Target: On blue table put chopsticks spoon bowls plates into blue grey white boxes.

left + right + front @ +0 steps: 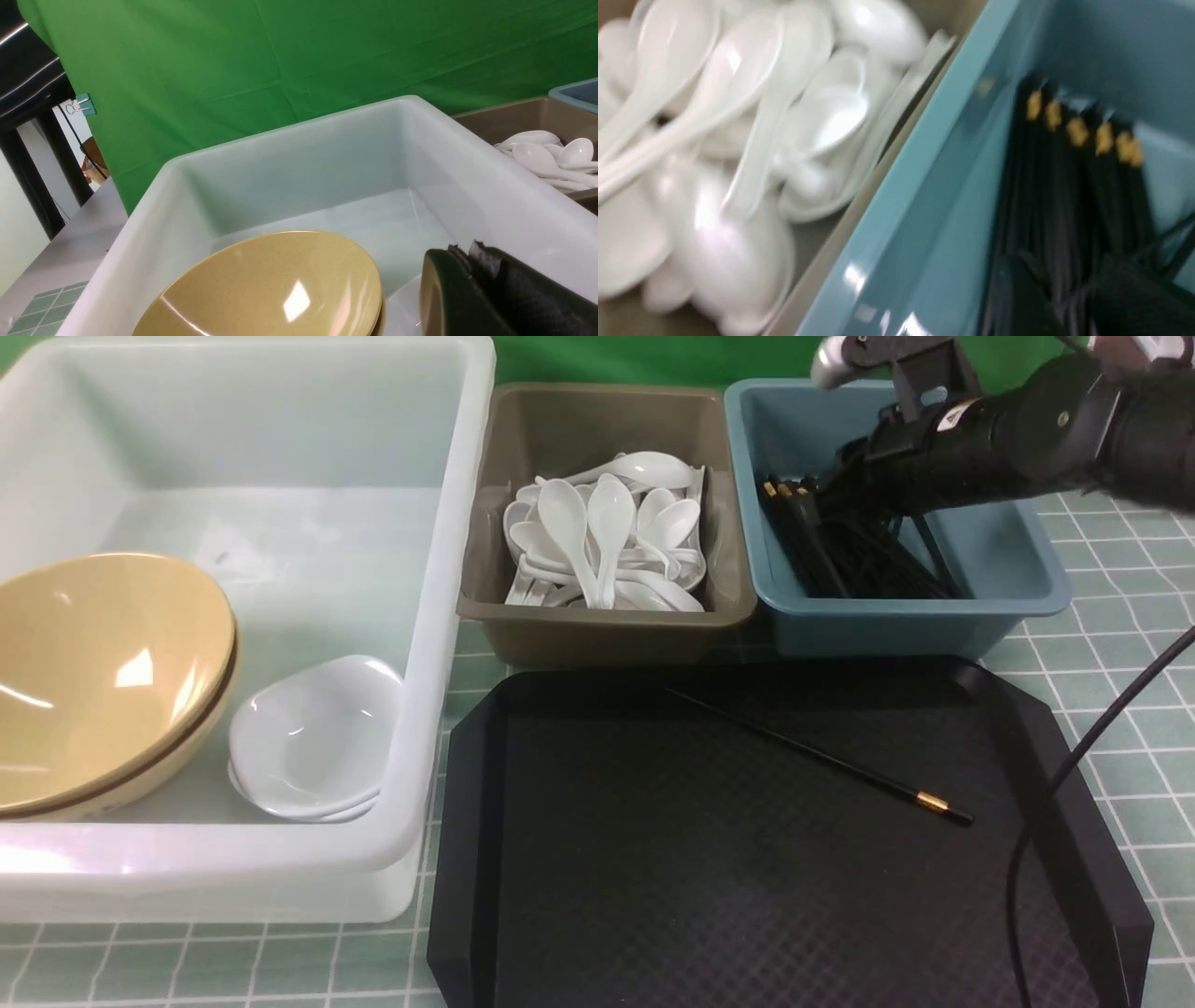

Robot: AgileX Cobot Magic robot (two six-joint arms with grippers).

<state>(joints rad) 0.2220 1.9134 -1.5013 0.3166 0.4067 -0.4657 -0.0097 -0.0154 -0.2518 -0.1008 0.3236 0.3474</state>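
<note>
**Fingers (1017, 301) apart over the sticks in the blue box (1008, 569)**

The right gripper (1069, 303) sits inside the blue box, open above the thin black chopsticks (840, 555) with gold bands. It seems to grip nothing, though that view is blurred. The left gripper (460, 254) is closed and empty. It would be best to lift straight up, clear of the glossy sticks. A single chopstick (822, 756) lies on the textured black tray (653, 896) just in front of the blue box. It is slim, smooth and likely to roll, so pinch it across the middle.

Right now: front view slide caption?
Right arm reaches into blue box of chopsticks; spoons in grey box, bowls and plates in white box, one chopstick on tray.
</note>
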